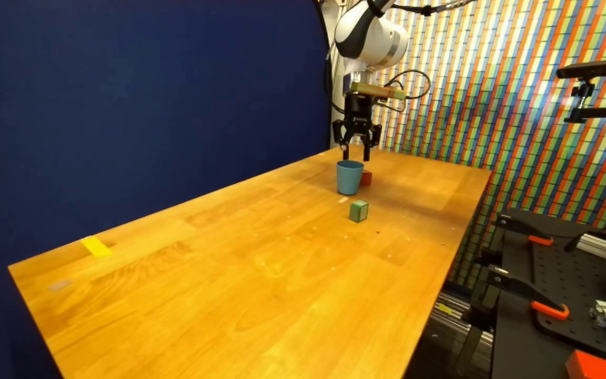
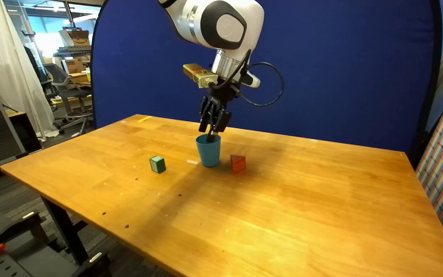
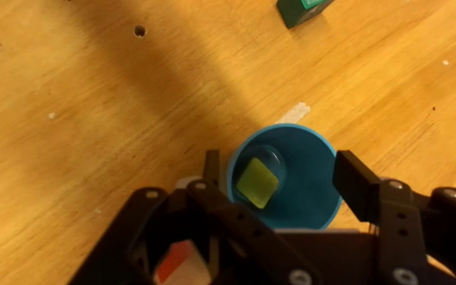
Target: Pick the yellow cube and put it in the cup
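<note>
The blue cup stands upright on the table and shows in both exterior views. In the wrist view the cup is seen from above, between the fingers. The yellow cube lies inside the cup, near the bottom, toward the left finger's side. The cube is hidden by the cup wall in both exterior views. My gripper is above the cup and points down. In the wrist view the gripper is open, its fingers wide apart with nothing held. It also shows over the cup in an exterior view.
A green cube stands on the table near the cup and shows at the top of the wrist view. A red block sits close beside the cup on its opposite side. A yellow tape strip lies near the table's edge.
</note>
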Robot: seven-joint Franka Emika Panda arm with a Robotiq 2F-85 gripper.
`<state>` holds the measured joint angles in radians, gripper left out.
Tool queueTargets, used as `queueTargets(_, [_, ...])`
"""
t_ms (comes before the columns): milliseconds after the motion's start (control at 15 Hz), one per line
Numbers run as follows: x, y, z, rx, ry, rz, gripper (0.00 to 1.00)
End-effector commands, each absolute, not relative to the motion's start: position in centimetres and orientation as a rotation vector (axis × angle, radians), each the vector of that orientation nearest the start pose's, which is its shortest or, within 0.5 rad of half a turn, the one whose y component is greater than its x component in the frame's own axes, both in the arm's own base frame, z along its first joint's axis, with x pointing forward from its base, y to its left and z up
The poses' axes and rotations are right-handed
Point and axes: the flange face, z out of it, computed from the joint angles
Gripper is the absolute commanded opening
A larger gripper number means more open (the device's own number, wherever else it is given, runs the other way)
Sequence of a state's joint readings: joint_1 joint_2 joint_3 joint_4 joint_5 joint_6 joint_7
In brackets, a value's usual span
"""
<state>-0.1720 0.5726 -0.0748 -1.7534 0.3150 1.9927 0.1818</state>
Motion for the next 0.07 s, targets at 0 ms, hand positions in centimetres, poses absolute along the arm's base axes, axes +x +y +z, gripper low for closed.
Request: queueTargets(0, [61.20,-13.21,22.56,-2.743,0.850,0.464,0.77])
